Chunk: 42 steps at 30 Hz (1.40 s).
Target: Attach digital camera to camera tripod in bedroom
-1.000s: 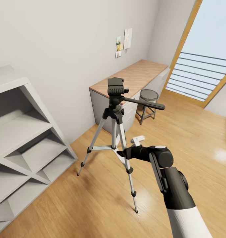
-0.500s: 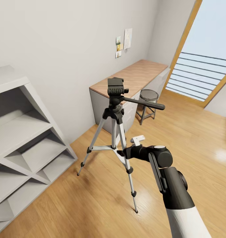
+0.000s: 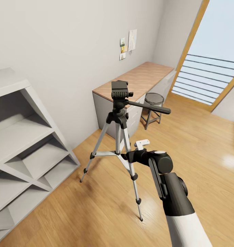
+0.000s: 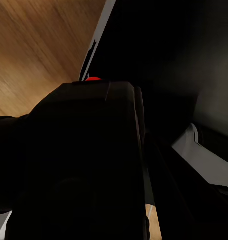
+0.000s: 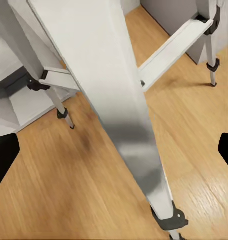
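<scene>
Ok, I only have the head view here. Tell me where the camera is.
Observer: The left wrist view has the camera right up against the lens, a dark body with its red dot showing.
Operator: Report how it's gripped.
Observer: Cannot tell. It is too dark there to make out the left end effector's fingers.
Operator: Now the other arm.
Observer: The right end effector is open. Its fingertips are wide apart, and a silver tripod leg runs between them, with neither tip touching it.
</scene>
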### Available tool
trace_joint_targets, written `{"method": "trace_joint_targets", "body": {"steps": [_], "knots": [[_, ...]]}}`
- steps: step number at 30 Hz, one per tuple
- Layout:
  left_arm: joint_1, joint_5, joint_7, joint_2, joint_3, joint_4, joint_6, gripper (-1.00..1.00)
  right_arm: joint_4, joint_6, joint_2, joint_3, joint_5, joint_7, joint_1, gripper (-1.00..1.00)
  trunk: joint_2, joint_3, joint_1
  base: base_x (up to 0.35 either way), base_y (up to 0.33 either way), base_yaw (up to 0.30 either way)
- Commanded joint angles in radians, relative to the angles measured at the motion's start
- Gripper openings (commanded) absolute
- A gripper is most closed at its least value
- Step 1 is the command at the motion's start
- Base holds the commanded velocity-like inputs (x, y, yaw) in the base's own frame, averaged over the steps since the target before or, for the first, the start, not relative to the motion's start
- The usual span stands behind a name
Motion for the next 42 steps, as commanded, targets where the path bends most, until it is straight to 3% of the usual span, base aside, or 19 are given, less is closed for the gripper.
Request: {"method": "trace_joint_targets", "body": {"steps": [1,10,29,36,37,42], "knots": [[0.000,0.002,-0.006,0.000,0.006,0.000,0.003,-1.00,0.026,-0.008,0.000,0.000,0.010,-0.001,-0.014,1.00,-0.002,-0.001,0.000,0.000,0.000,0.000],[0.000,0.002,-0.005,0.000,0.006,0.000,0.003,-1.00,0.188,-0.092,0.000,-0.002,0.009,-0.025,-0.114,1.00,-0.002,-0.001,0.000,0.000,0.000,0.000],[0.000,0.003,-0.005,0.000,0.006,0.000,0.003,-1.00,0.222,-0.205,0.000,-0.002,0.003,-0.059,-0.130,1.00,-0.002,-0.001,0.000,0.000,0.000,0.000],[0.000,0.003,-0.005,0.000,0.006,0.000,0.003,-1.00,0.221,-0.229,0.000,-0.001,-0.021,-0.059,-0.130,1.00,-0.002,-0.001,0.000,0.000,0.000,0.000],[0.000,0.003,-0.005,0.000,0.006,0.000,0.003,-1.00,0.221,-0.229,0.000,-0.001,-0.022,-0.059,-0.130,-1.00,-0.002,-0.001,0.000,0.000,0.000,0.000],[0.000,0.003,-0.005,0.001,0.006,0.000,0.003,-1.00,0.221,-0.230,0.000,0.000,-0.024,-0.058,-0.130,-1.00,-0.002,-0.001,0.000,0.000,0.000,0.000]]}}
